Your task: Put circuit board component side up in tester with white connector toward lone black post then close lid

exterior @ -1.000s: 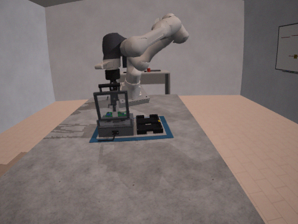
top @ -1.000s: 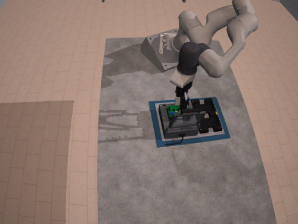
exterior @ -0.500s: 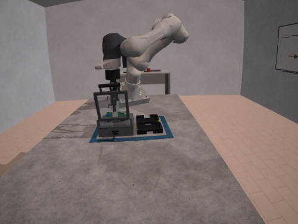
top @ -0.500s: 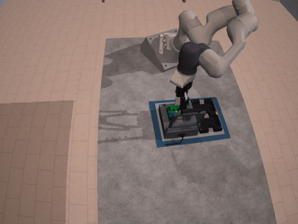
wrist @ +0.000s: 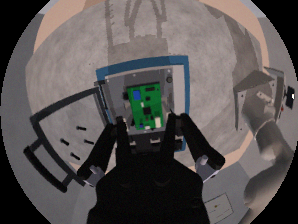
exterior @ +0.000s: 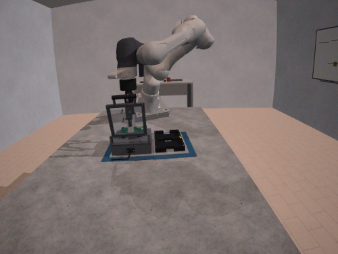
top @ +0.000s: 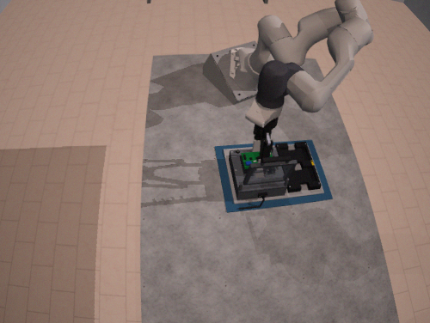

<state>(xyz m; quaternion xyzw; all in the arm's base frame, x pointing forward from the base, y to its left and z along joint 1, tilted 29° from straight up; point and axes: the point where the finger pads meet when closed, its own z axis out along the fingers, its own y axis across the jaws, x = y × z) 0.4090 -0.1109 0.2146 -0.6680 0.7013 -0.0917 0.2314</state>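
The end effector's [wrist: 148, 141] own dark body leaves the near edge of the circuit board [wrist: 147, 108] in plain view in the wrist view, and its open fingers stand clear of the board on either side. The tester's [top: 258, 185] pins and the board's holes are too small to make out. In the top view the raised lid frame [top: 275, 162] and the wrist hide much of the board. The arm is cut off by the top view's upper edge.
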